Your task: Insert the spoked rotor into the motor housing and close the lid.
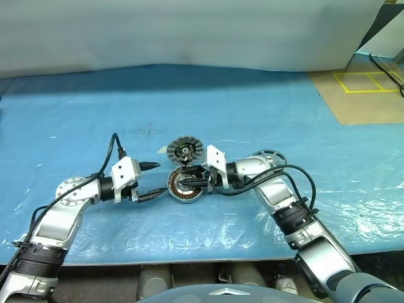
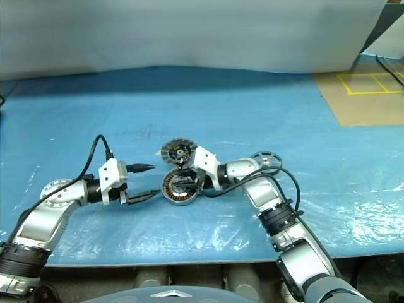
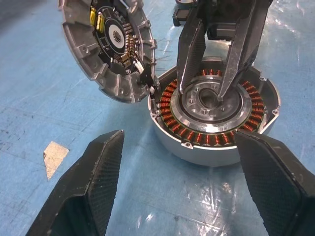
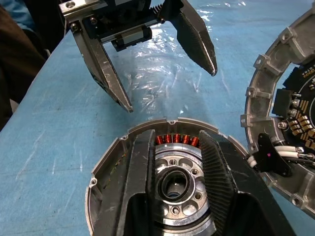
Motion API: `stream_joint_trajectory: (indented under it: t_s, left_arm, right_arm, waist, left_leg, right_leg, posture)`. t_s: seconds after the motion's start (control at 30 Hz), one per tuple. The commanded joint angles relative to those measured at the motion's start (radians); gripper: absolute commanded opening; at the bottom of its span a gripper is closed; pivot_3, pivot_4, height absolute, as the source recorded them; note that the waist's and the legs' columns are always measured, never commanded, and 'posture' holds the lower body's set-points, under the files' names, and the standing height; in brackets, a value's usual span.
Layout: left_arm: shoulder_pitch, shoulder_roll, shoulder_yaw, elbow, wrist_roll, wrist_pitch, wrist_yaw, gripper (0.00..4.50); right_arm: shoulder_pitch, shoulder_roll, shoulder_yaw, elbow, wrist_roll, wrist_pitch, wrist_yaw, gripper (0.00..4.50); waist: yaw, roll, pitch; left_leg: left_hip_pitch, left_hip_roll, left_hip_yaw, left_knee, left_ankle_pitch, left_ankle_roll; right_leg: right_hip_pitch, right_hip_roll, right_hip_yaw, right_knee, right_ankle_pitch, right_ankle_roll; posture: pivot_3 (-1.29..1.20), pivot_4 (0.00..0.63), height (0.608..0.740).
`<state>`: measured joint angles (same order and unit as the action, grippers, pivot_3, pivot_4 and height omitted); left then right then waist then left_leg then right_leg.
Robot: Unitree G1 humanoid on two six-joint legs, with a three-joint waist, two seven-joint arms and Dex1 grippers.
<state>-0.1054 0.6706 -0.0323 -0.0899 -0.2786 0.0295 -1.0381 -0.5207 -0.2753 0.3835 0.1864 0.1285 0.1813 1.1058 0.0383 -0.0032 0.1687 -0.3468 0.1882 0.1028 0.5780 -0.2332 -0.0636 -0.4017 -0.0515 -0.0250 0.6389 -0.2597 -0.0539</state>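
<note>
The right claw pokes into the housing; the lid sits beside it, the left claw beyond.

A blue plastic sheet covers the work surface (wrinkled, glossy near the front edge). A pale wall stands behind. A brown patch of the tabletop carries yellow tape lines.

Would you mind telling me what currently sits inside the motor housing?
Inside the motor housing are a ring of copper coil windings and a pale metal hub. The right gripper has its fingertips over the hub, covering part of it. The spoked rotor lies outside, behind the right arm.
</note>
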Motion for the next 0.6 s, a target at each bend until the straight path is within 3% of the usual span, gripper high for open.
stream_joint_trajectory:
  t_s: [0.03, 0.2, 0.6]
  left_arm:
    - [-0.004, 0.008, 0.016, -0.026, -0.002, -0.005, 0.006, 3.73]
    - [-0.001, 0.006, 0.020, 0.005, 0.005, -0.033, 0.002, 3.73]
    - [0.002, 0.004, 0.020, 0.039, 0.012, -0.074, 0.001, 3.73]
  right_arm:
    - [-0.023, 0.005, -0.017, -0.017, 0.013, -0.007, -0.004, 1.35]
    - [-0.026, -0.004, -0.009, -0.022, 0.005, 0.011, -0.002, 0.04]
    - [-0.027, -0.025, 0.009, -0.057, -0.026, 0.027, -0.021, 0.04]
  waist:
    - [0.000, 0.000, 0.000]
    - [0.000, 0.000, 0.000]
    - [0.000, 0.000, 0.000]
  left_leg:
    - [0.000, 0.000, 0.000, 0.000, 0.000, 0.000]
    - [0.000, 0.000, 0.000, 0.000, 0.000, 0.000]
    - [0.000, 0.000, 0.000, 0.000, 0.000, 0.000]
  right_leg:
    - [0.000, 0.000, 0.000, 0.000, 0.000, 0.000]
    - [0.000, 0.000, 0.000, 0.000, 0.000, 0.000]
    - [0.000, 0.000, 0.000, 0.000, 0.000, 0.000]
  posture:
    - [0.00, 0.150, 0.740]
    - [0.00, 0.150, 0.740]
    - [0.00, 0.150, 0.740]
